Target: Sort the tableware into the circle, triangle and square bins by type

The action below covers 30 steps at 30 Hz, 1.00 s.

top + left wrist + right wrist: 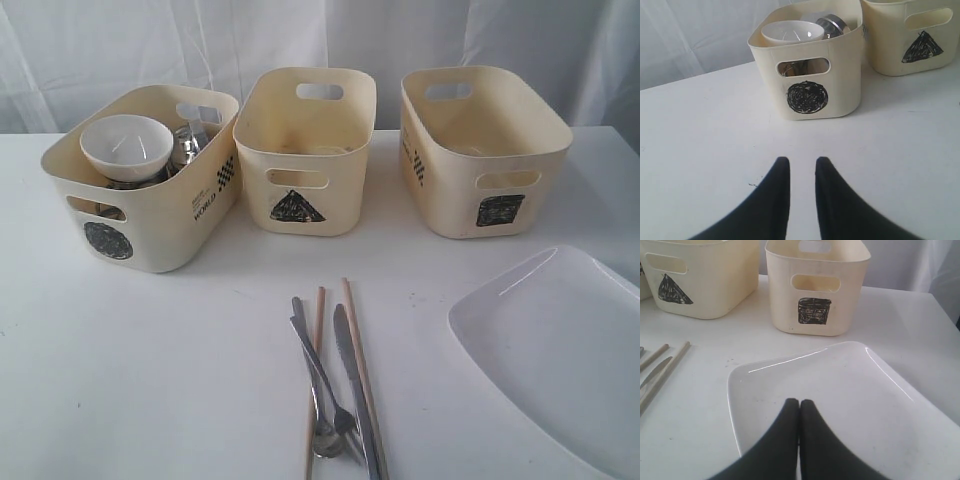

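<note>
On a white table [150,380] before a pale curtain, three cream bins stand in a row with the tableware partly sorted:

- The circle bin [160,235], at the left of the exterior view, holds a white bowl [127,147] riding high. A steel mug [190,148] sits just beside it, and more steelware [792,68] shows through the handle slot below.
- The triangle bin [345,195] stands in the middle and the square bin [450,205] at the right, near each other but apart. What lies inside them cannot be made out.
- In front of the triangle bin, two wooden chopsticks [349,298] lie roughly parallel on the bare table. A steel knife [358,410], a fork [347,428] and a spoon [325,440] lie between them, and the handles of the fork and spoon cross.
- The large white rectangular plate [560,350] lies flat in front of the square bin, and part of it runs off the frame.
- The left gripper [802,160] hangs over bare table in front of the circle bin. Its black fingers are parted by a narrow gap, with nothing between them.
- The right gripper [799,402] is over the near part of the plate, fingers pressed together and gripping nothing. It does not touch the plate.
</note>
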Each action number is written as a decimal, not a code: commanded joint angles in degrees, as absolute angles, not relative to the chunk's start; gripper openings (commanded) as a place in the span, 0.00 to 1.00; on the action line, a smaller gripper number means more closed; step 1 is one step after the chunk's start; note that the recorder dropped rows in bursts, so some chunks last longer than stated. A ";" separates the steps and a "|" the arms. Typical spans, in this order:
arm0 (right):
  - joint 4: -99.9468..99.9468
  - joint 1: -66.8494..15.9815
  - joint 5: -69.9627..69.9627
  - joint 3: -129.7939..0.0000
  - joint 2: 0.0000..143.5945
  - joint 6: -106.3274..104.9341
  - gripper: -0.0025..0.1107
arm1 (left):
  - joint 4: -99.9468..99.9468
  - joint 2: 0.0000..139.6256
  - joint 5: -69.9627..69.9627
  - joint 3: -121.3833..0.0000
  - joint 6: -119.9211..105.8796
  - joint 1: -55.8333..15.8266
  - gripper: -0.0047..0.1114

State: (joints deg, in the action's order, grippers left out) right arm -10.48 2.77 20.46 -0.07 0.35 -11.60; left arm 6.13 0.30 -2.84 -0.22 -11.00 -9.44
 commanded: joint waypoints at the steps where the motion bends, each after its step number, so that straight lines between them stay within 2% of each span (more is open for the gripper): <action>1: -10.61 2.64 20.12 0.00 0.00 -11.77 0.02 | 6.72 0.00 -3.27 0.00 -10.45 -9.30 0.26; 30: -10.61 2.64 20.12 0.00 0.00 -11.77 0.02 | 0.52 0.00 -7.31 0.00 0.41 -9.30 0.26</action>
